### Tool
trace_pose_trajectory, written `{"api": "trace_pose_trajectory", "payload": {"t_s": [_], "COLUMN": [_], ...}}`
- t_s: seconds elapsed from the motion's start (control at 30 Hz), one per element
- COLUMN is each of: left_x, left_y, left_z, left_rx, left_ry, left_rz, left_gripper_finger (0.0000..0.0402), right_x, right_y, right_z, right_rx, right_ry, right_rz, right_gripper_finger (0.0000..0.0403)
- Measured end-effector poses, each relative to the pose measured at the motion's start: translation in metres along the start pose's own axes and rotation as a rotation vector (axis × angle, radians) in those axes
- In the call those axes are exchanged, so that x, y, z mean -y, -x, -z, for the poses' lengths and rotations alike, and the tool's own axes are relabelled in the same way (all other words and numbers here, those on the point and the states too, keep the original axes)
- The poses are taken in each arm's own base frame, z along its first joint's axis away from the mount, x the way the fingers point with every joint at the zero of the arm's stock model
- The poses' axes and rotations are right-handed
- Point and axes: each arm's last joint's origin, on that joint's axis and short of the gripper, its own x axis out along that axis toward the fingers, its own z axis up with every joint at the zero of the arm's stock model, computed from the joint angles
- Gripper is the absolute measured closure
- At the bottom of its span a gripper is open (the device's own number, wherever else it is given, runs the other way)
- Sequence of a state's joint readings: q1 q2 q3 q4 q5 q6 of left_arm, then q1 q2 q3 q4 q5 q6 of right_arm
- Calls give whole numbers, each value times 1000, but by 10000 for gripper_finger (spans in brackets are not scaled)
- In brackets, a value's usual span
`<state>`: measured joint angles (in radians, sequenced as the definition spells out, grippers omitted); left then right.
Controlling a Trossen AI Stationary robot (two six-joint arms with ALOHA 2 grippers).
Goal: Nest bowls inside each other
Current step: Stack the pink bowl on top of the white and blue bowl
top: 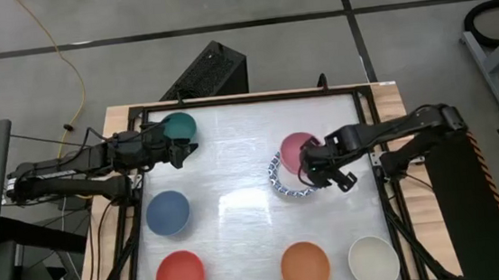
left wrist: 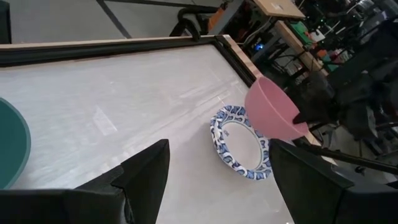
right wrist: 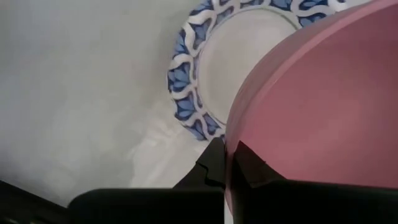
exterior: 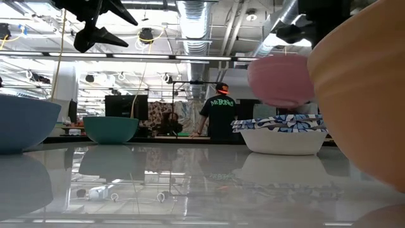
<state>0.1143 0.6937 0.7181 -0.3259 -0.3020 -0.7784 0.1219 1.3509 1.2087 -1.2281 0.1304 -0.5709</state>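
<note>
A pink bowl [top: 297,144] hangs tilted just above a blue-and-white patterned bowl [top: 282,181] that stands on its base right of the table's middle. My right gripper [top: 318,164] is shut on the pink bowl. My left gripper [left wrist: 217,180] hovers open with nothing between its fingers, above the table at the far left. It is beside a green bowl [top: 179,126] that stands on its base. In the low view the pink bowl [exterior: 281,79] is clear of the patterned bowl [exterior: 278,134]. My right gripper pinches the pink bowl's rim [right wrist: 227,155] on the side toward the table's right edge, one finger [right wrist: 211,165] outside the wall and one [right wrist: 250,168] inside. The fingers come steeply from above. The bowl is lifted clear and tilted over the patterned bowl.
A blue bowl [top: 167,212] stands at mid left. A red bowl [top: 180,276], an orange bowl [top: 305,267] and a cream bowl [top: 373,261] stand along the near edge. A black frame [top: 369,111] borders the table. A person [exterior: 219,117] stands in the room beyond the table.
</note>
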Motion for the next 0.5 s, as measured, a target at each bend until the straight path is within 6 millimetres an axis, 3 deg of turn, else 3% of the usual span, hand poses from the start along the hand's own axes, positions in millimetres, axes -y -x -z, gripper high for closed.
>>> {"api": "trace_pose_trajectory", "payload": {"t_s": [0.5], "left_x": [-2], "left_y": [0], "left_z": [2], "left_rx": [-21], "left_ry": [-8], "left_rz": [-20], "left_gripper_finger": [139], "right_x": [9], "right_y": [-39], "right_z": [-23], "right_rx": [-42], "right_ry": [-15], "right_rz": [-94], "right_gripper_finger": [394]}}
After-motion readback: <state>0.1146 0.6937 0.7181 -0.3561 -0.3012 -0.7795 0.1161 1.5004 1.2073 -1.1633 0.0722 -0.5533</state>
